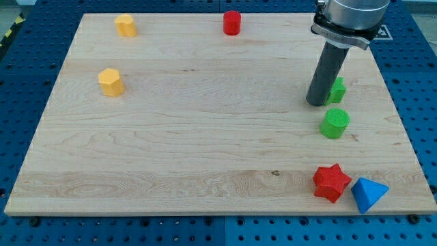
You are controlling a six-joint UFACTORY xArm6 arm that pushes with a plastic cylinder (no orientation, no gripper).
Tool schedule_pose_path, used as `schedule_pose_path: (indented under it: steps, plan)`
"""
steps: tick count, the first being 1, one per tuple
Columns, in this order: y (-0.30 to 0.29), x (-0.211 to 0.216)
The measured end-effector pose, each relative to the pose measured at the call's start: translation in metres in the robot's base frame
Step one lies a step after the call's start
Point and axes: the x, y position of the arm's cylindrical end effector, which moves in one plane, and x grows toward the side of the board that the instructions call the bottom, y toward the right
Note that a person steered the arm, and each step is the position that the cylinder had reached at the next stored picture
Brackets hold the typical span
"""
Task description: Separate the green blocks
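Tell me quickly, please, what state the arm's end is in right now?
My tip: a plain rod, nothing to open or close, holding nothing; it sits at the view's left of the partly hidden green block, above the green cylinder block.

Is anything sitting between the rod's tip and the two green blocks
Nothing visible. My tip rests right beside the upper green block, on its left in the view. The green cylinder sits just below, apart from it.

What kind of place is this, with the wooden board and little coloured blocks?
Probably a robot lab workbench. A wooden board lies on a blue table full of holes. My tip rests beside a partly hidden green block, just above a green cylinder.
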Motion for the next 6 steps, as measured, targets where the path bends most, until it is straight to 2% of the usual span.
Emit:
schedule_pose_path:
  steps: [3, 6]
  plan:
    - [-0.012, -0.025]
    - [-0.002, -0.02]
